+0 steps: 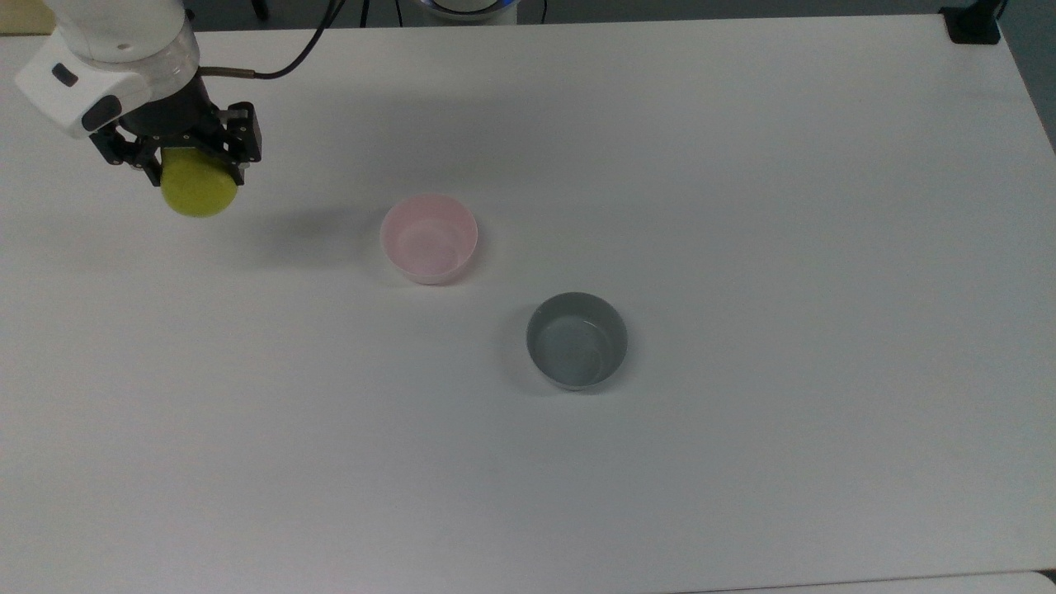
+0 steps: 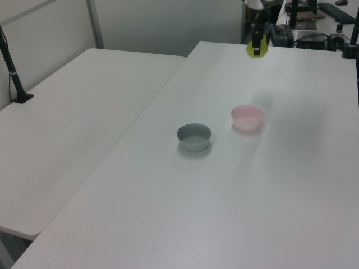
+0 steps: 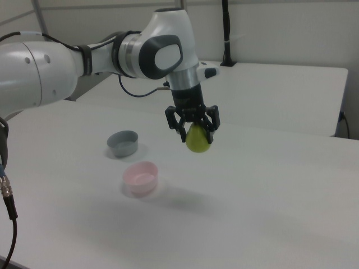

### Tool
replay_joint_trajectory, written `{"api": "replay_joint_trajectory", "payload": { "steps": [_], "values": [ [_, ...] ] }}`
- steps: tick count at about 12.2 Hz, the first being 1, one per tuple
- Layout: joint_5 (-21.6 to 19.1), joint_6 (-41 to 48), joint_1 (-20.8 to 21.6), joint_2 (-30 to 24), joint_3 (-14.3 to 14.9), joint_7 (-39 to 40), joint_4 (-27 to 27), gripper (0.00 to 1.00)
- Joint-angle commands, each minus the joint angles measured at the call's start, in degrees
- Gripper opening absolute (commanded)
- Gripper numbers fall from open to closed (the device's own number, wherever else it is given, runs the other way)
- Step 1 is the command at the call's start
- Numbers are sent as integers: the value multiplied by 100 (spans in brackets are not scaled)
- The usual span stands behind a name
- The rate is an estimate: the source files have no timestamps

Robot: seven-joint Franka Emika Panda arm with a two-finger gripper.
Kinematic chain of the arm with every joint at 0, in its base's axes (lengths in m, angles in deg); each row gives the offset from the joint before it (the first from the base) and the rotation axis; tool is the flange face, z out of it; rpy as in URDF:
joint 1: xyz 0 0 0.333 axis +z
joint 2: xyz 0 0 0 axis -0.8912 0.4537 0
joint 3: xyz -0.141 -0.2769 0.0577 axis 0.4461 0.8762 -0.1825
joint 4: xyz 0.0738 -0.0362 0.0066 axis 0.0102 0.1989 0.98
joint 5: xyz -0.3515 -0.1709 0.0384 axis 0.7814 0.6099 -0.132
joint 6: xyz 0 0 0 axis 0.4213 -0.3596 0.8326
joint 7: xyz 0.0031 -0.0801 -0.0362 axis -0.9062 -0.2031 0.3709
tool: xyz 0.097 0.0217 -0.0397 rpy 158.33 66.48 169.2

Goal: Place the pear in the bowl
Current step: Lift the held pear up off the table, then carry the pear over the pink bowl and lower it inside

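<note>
White tabletop (image 1: 742, 206) all round, and the pear (image 1: 199, 191) hangs clear above it, pinched in the gripper (image 1: 188, 169), whose fingers are clamped on its upper part. One pear, two bowls. Off toward the top view's right sits the pink bowl (image 1: 429, 238), open side up, well apart from the fruit, with bare table between them. Farther on, lower right in the top view, sits a grey bowl (image 1: 577, 340). Black cable (image 1: 285, 64) trails off the wrist.

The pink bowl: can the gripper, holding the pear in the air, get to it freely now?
Probably yes. The gripper holds the pear above the table, and nothing stands between it and the pink bowl; the grey bowl lies beyond.
</note>
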Motion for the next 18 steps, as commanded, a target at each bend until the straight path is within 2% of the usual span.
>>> {"api": "replay_joint_trajectory", "payload": {
  "steps": [1,6,10,12,18],
  "values": [
    [-65,240,294,-226,-19,-169,132,40],
    [-56,223,1154,-542,-19,-1134,677,41],
    [-65,179,1831,-1262,-19,-1680,1678,43],
    [-65,170,2042,-1430,-10,-1795,1934,43],
    [-91,-101,2044,-1387,-2,-1839,2049,43]
  ]
}}
